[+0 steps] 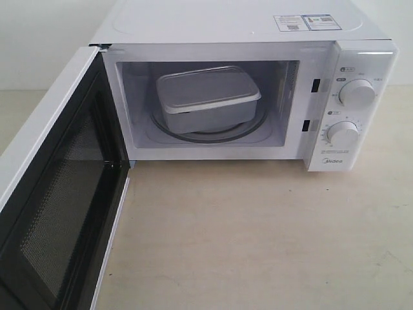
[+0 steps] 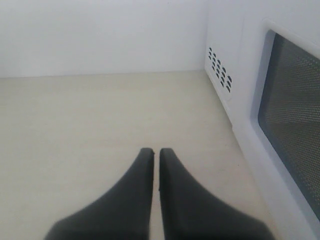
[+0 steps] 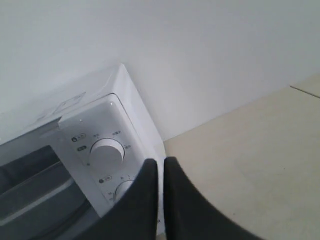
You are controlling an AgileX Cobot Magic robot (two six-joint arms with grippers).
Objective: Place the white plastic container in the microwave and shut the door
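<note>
Since the white plastic container (image 1: 206, 97) sits inside the microwave (image 1: 226, 26), I only need the door (image 1: 51, 194), standing out toward 7 o'clock. The left gripper (image 2: 156, 152), jaws together, is beside its outer face; the right gripper (image 3: 161, 162) is together too.

Exterior view high in front, looking down into the microwave (image 1: 245, 26), door (image 1: 58, 194) at lower left, left wrist view low over the table (image 2: 75, 125) beside that door, right wrist view close on the knobs (image 3: 107, 149), both shared with exterior.
</note>
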